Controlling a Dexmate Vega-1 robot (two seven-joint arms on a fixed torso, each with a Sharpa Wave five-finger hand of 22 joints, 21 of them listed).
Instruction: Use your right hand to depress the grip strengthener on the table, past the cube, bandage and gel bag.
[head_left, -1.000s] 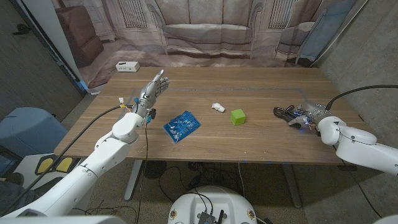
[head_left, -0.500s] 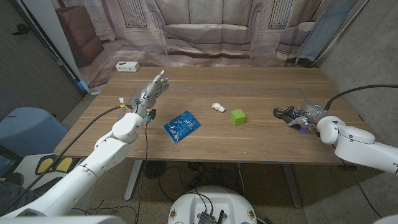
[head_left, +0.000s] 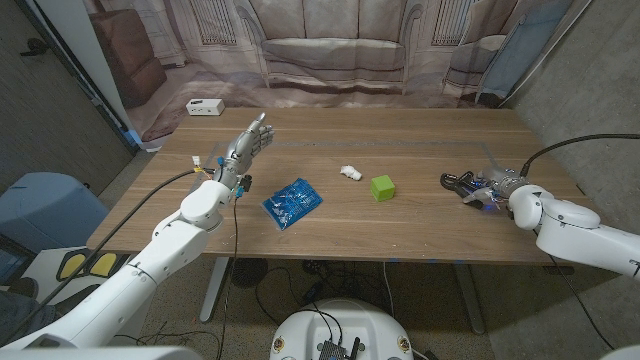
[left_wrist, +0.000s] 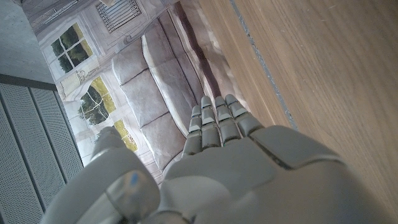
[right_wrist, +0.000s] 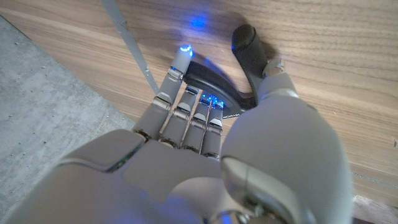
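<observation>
The left hand (head_left: 247, 142) is held above the table with fingers extended together and nothing in it, while the right hand (head_left: 487, 188) is closed with fingers curled around the grip strengthener (right_wrist: 233, 74).

No word, number or brand can be read. The grip strengthener (right_wrist: 214, 84) carries a short line of small white print on its black body, just beside the right hand's (right_wrist: 186, 155) fingertips (right_wrist: 200, 102), too small to make out. The blue gel bag (head_left: 292, 201), left of the green cube (head_left: 382, 187), bears pale markings, blurred.
</observation>
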